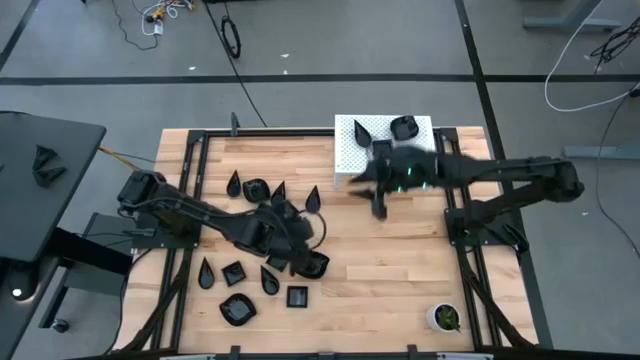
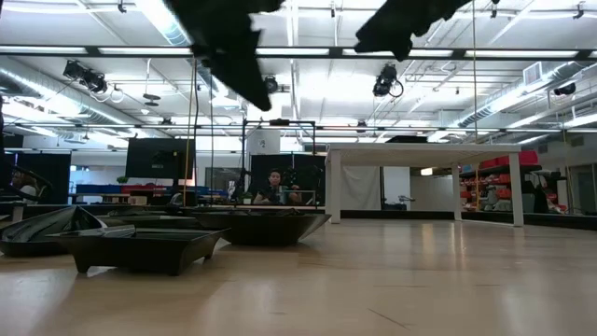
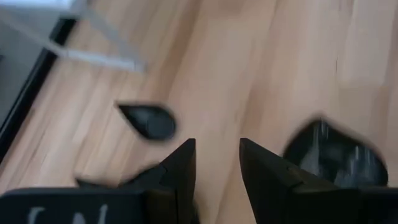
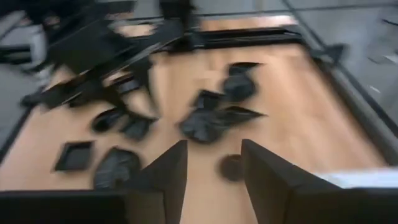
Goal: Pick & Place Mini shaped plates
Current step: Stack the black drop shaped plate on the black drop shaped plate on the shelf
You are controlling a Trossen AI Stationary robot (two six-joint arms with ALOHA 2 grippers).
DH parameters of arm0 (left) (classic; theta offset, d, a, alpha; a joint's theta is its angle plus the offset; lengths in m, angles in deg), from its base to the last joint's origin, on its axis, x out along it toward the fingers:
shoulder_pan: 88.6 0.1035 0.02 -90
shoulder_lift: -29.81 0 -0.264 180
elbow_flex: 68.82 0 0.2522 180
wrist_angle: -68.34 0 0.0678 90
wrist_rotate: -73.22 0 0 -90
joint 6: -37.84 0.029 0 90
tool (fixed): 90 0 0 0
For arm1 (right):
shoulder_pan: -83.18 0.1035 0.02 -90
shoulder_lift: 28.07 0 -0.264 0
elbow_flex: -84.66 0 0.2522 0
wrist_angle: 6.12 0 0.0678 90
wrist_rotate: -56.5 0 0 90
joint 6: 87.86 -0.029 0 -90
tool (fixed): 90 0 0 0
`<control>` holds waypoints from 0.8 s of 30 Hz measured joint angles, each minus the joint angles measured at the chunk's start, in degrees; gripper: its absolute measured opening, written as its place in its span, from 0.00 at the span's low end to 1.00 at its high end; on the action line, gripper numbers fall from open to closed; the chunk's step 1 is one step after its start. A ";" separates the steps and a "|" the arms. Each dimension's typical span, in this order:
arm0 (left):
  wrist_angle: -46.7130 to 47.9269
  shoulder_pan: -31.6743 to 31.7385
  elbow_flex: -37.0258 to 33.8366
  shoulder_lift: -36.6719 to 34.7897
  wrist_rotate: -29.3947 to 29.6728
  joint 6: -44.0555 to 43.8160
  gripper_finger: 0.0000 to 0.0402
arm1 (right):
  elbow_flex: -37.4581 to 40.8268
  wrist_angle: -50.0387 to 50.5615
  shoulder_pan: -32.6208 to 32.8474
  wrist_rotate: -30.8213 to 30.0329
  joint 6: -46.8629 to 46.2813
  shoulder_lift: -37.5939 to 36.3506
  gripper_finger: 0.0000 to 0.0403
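Seen from above, the light wooden desk [image 1: 390, 260] carries a loose scatter of small glossy black plates [image 1: 238, 308] at lower left of the frame, teardrops, squares and rounded ovals among them. Three more black plates [image 1: 404, 127] lie on a white perforated board [image 1: 349, 150] at upper centre. The left hand [image 1: 306, 232] hangs low over the scatter's right edge, its dark fingers [image 3: 178, 165] parted with nothing between them; a black teardrop plate [image 3: 148, 120] lies on the wood just past them. The right hand [image 1: 378, 203], blurred, is beside the white board's lower edge, its fingers [image 4: 169, 163] spread apart and empty. A small white pot with a green plant [image 1: 444, 318] stands at lower right.
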 joint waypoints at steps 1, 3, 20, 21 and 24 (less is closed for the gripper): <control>2.94 -0.68 0.02 -0.22 -0.07 -1.81 0.32 | 1.02 -1.64 2.18 -0.10 0.00 0.68 0.37; 9.66 -2.19 0.02 -0.69 -0.24 -6.69 0.32 | 2.93 -6.12 5.61 -0.09 -0.55 2.83 0.35; 24.22 -16.91 -17.60 -1.40 -9.53 -48.85 0.26 | 5.47 -36.66 9.61 -1.22 -10.78 31.12 0.30; 23.44 -16.90 -19.46 -1.84 -9.65 -50.65 0.25 | 5.48 -37.10 9.60 -1.22 -11.09 31.77 0.30; 17.82 -15.20 -25.41 -3.85 -9.48 -53.51 0.21 | 5.48 -37.22 9.56 -1.80 -14.10 32.62 0.30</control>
